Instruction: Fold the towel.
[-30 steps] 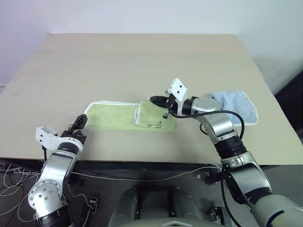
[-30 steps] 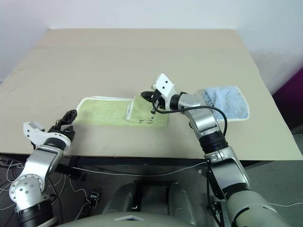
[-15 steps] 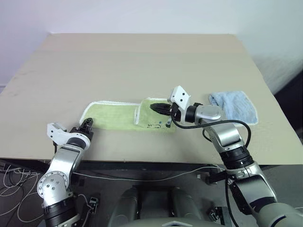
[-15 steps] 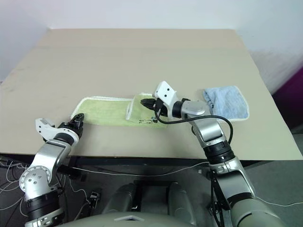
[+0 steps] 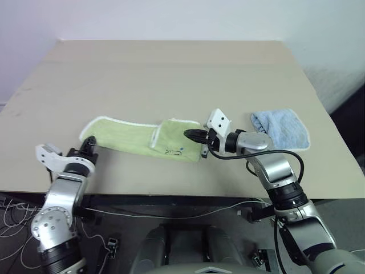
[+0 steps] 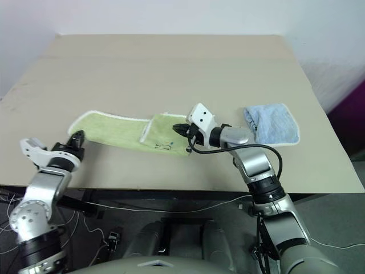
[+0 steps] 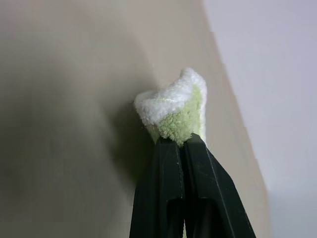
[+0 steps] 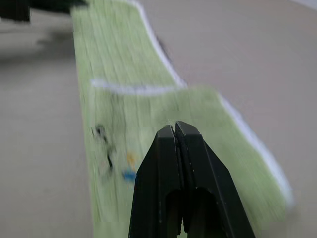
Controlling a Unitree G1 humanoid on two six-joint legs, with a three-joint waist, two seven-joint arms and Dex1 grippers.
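The towel [image 5: 142, 137] is lying as a long green strip across the near part of the table [image 5: 171, 68], its right end doubled over so the small dark logo is facing up. The head views are showing the whole spread: the left gripper [image 5: 88, 143] is sitting at the towel's left corner, and the right gripper [image 5: 191, 135] is sitting at the folded right end. Well off to the right, a blue cloth [image 5: 282, 128] is lying bunched near the table's edge, apart from the towel.

The left wrist view is giving what the head views cannot: the two black fingers [image 7: 168, 198] are pinching together on a bunched, white-edged corner of the towel, which is poking up past the fingertips. The right wrist view is showing its own fingers [image 8: 173, 163] pressed together over the folded layer; whether cloth is caught between them I cannot tell. It is also showing the white hem crossing the strip.

Counting: one towel, one blue cloth, one table, two grippers.
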